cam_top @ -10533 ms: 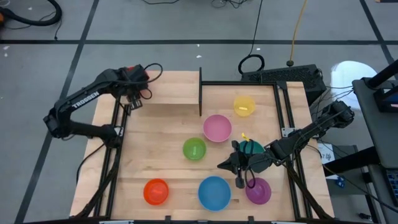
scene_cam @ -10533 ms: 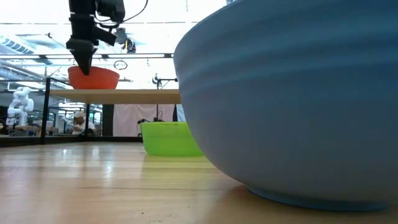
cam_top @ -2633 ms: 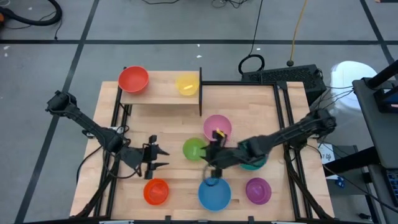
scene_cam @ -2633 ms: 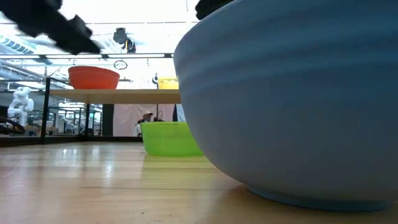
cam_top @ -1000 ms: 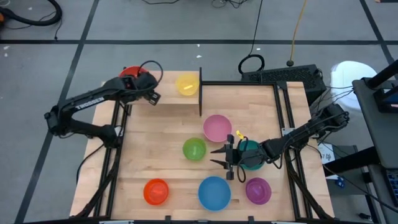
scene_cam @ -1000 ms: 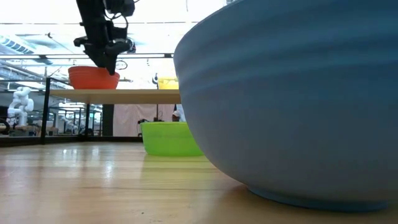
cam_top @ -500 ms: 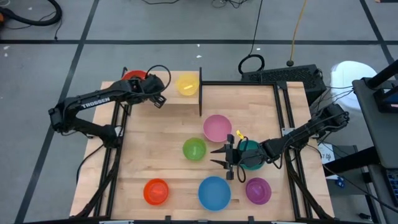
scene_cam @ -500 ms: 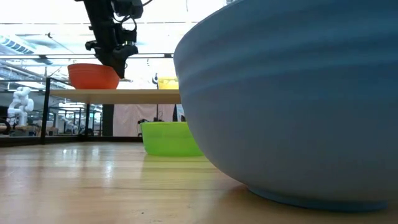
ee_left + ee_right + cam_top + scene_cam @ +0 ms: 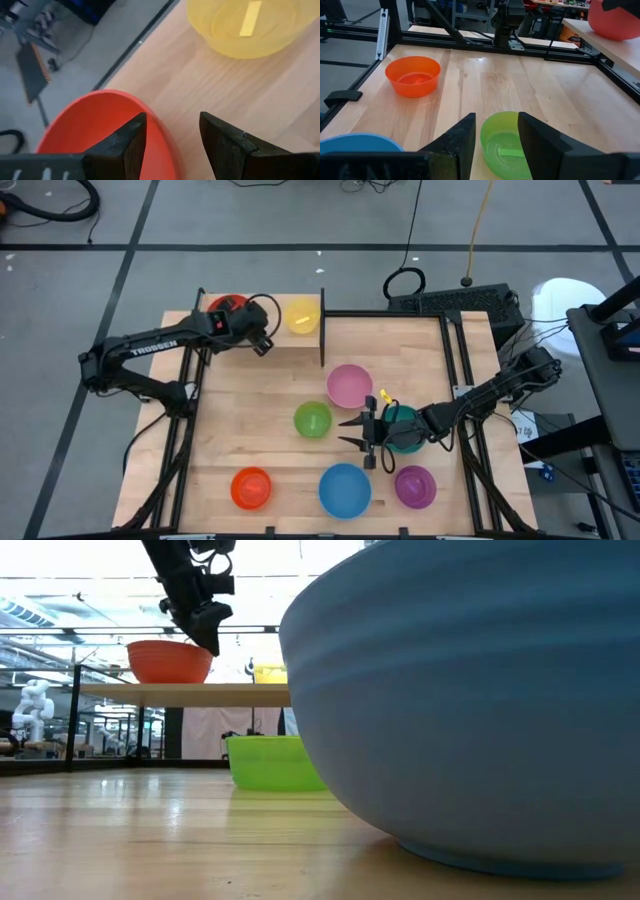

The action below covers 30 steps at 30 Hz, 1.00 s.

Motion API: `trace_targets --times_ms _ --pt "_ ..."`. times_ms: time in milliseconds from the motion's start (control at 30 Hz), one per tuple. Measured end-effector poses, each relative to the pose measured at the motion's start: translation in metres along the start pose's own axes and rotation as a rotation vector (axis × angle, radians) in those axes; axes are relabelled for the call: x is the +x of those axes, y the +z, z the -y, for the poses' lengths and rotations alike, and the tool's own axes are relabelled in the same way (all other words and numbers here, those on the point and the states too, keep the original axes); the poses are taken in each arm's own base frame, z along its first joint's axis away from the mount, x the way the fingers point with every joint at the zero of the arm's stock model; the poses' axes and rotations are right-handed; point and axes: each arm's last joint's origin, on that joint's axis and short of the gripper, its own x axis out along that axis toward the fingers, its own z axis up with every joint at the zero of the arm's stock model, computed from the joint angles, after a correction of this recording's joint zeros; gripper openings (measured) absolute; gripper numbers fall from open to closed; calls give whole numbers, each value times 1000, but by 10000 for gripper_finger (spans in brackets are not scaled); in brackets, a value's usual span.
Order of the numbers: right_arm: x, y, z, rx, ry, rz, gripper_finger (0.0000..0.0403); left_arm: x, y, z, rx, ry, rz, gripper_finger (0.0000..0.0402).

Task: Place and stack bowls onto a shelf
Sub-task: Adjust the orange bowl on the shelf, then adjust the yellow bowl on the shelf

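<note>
On the shelf (image 9: 280,332) at the far left stand a red bowl (image 9: 90,130) and a yellow bowl (image 9: 302,315), both on their bases. My left gripper (image 9: 172,135) reaches down over the red bowl's rim on the side toward the yellow bowl. It is open, with one finger inside the bowl and one outside. My right gripper (image 9: 352,434) is open and touches nothing. It hovers high over the table beside the green bowl (image 9: 312,419), and its arm lies over the teal bowl (image 9: 405,435). My left gripper straddles the red bowl's rim (image 9: 161,131) from above, pointing down. The inner finger (image 9: 127,142) lies against the bowl's inner wall just under the rim. The outer finger (image 9: 220,142) stands apart from the bowl, with bare wood between them. The bowl sits upright on the shelf.
On the tabletop stand a pink bowl (image 9: 349,385), an orange bowl (image 9: 250,488), a blue bowl (image 9: 345,490) and a purple bowl (image 9: 415,486). A black post (image 9: 322,328) rises at the shelf's right end. A black frame rail (image 9: 455,360) runs along the table's right side.
My left gripper has moved along the shelf toward the table's right edge. The red bowl has slid with it across the board, closer to the yellow bowl, and stays upright. The gap between the fingers has not changed.
</note>
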Motion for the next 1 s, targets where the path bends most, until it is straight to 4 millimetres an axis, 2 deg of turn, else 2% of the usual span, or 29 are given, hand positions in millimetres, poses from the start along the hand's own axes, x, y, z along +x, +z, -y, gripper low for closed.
trace_targets --times_ms 200,333,500,667,800,1000 --pt "0 0 0 0 0 0 139 -30 -4 2 37 -23 97 188" --pt "0 0 1 2 -3 2 139 -52 0 13 122 -186 233 188" --pt "1 5 5 31 -86 53 139 -54 13 27 178 -379 357 188" --pt "1 15 11 77 -214 145 139 -38 28 41 180 -387 419 188" --pt "1 18 13 87 -219 176 139 -10 39 45 106 -327 389 188" --pt "0 18 11 90 -211 175 139 29 43 40 28 -145 292 188"
